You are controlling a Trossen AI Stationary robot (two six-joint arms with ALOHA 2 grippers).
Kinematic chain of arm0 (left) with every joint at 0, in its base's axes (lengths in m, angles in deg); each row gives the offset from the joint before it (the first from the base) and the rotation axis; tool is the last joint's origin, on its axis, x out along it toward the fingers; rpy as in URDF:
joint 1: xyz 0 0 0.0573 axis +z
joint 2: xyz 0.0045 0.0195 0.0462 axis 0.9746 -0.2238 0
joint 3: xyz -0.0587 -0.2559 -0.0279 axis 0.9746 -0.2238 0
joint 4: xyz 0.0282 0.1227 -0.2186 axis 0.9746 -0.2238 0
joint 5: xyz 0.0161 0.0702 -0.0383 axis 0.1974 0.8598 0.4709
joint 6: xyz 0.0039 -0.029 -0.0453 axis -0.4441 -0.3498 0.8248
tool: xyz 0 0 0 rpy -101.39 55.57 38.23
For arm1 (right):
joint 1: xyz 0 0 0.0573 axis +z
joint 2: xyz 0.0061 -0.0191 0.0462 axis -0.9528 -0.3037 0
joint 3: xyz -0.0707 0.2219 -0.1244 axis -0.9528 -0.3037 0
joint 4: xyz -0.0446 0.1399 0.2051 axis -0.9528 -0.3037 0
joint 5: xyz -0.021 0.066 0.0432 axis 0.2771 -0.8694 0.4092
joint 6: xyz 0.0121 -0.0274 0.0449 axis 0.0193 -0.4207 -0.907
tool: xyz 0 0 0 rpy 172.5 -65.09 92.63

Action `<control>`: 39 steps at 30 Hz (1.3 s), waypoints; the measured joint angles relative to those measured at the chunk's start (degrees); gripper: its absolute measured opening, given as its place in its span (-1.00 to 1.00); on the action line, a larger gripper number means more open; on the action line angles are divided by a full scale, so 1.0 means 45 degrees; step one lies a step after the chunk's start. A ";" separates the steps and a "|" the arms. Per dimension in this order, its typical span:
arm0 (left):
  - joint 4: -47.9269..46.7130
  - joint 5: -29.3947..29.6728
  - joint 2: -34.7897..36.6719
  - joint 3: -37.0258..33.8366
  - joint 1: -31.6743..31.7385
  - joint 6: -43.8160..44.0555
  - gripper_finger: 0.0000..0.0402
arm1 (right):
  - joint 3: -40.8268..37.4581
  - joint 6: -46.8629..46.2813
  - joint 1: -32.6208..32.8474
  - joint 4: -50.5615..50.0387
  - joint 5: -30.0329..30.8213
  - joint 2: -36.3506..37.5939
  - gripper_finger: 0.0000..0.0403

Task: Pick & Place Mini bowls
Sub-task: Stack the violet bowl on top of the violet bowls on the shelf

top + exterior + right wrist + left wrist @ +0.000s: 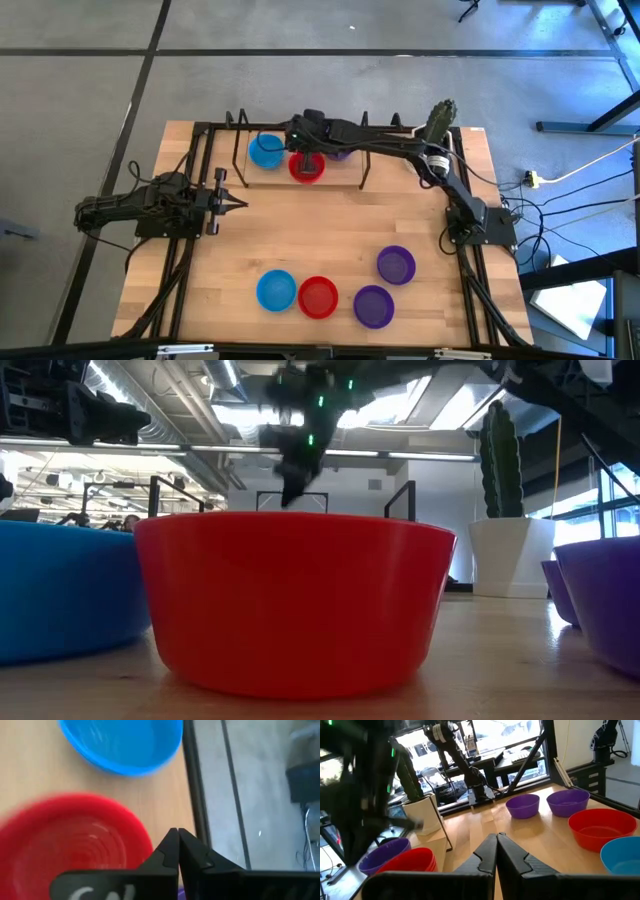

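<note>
Three mini bowls sit at the table's far side: a blue one (pixel 266 150), a red one (pixel 306 168) and a purple one (pixel 341 153) half hidden under my right arm. Several more, blue (pixel 276 290), red (pixel 318 297) and two purple (pixel 373 306), rest near the front edge. My right gripper (pixel 177 833) is shut with nothing between its fingers. It hangs well above the far red bowl, with the blue bowl (pixel 120 742) to its left. My left gripper (pixel 496 836) is shut and waits at the table's left.
A green cactus in a white pot (pixel 437 122) stands at the far right corner. A black frame rail (pixel 197 795) runs along the far edge close to my right gripper. Bare wood lies in the table's middle (pixel 330 225).
</note>
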 joint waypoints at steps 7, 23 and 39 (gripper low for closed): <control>-0.0119 0.0197 0.0000 0.0000 0.0005 0.0005 -0.98 | 0.0655 -0.0699 0.1105 0.1707 -0.7004 0.1989 -0.99; -0.0241 0.0554 0.0000 0.0000 0.0005 0.0005 -0.98 | 0.0523 -0.1705 0.8186 -0.0138 -0.3091 0.8727 -1.00; -0.0231 0.0559 0.0000 0.0000 0.0005 0.0219 -0.98 | -0.6335 -0.4740 1.5496 -0.0956 0.9121 1.3686 -1.00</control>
